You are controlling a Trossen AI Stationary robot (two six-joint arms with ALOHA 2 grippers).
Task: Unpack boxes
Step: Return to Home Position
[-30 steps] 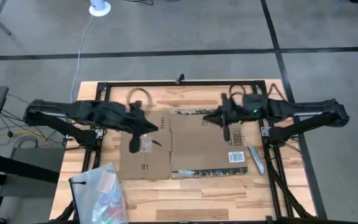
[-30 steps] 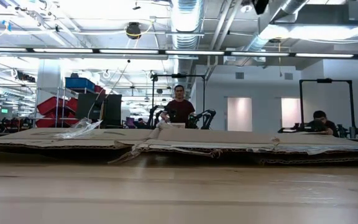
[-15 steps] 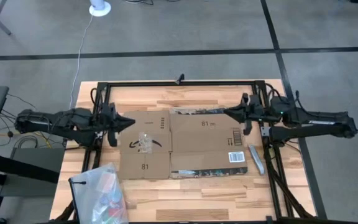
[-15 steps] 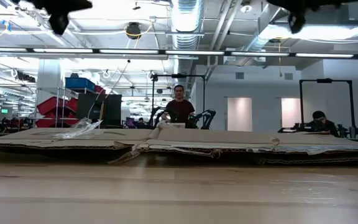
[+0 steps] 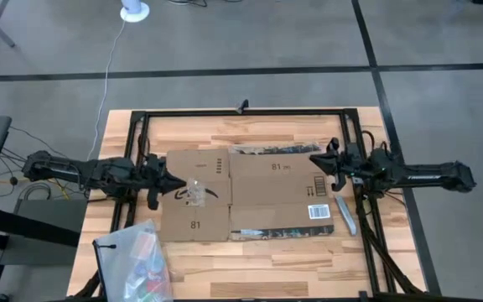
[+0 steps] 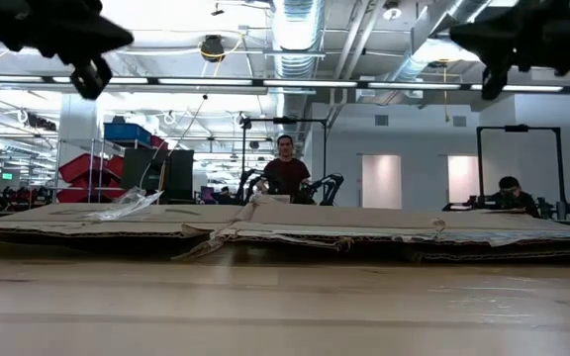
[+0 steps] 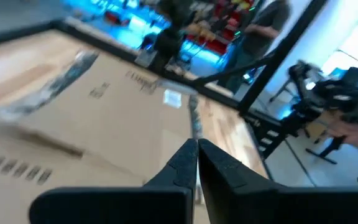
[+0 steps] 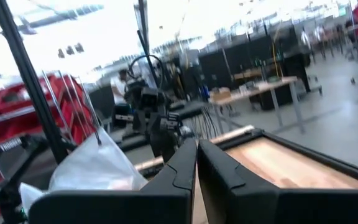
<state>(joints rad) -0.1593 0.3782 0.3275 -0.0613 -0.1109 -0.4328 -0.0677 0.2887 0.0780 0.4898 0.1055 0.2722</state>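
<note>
1. While both arms hang clear of the work, the clear zip bag (image 5: 132, 260) lies at the front left corner of the bench (image 5: 267, 264), with coloured items inside; it sits near the cardboard but apart from it.
2. Next comes the left arm (image 5: 90, 172), stretched in low from the bench's left side; its jaws sit above the box's left edge, and the left wrist view shows them pressed together tip to tip with nothing between them.
3. At mid-bench the box (image 5: 241, 195) lies broken down flat; "81" shows on two panels, the white barcode label (image 5: 319, 211) sits near its front right corner, and the dark tape strip (image 5: 267, 149) runs along the far edge; a small scrap of clear plastic (image 5: 195, 191) rests on its left half.
4. Judged from this, the sheet is light and fairly stiff, though it will likely hinge at its creases; lying flush on the wood, it offers little to pinch from above, so an outer edge is the better hold; the low view shows a raised fold (image 6: 206, 247) near the middle where a fingertip might get under.
5. Further right, the right arm (image 5: 409, 174) mirrors the left; its jaws hang above the box's right edge, closed tight and empty.
6. Last, a slim silver tool (image 5: 345, 214) lies just beside the box's right edge; I cannot tell what it is.
</note>
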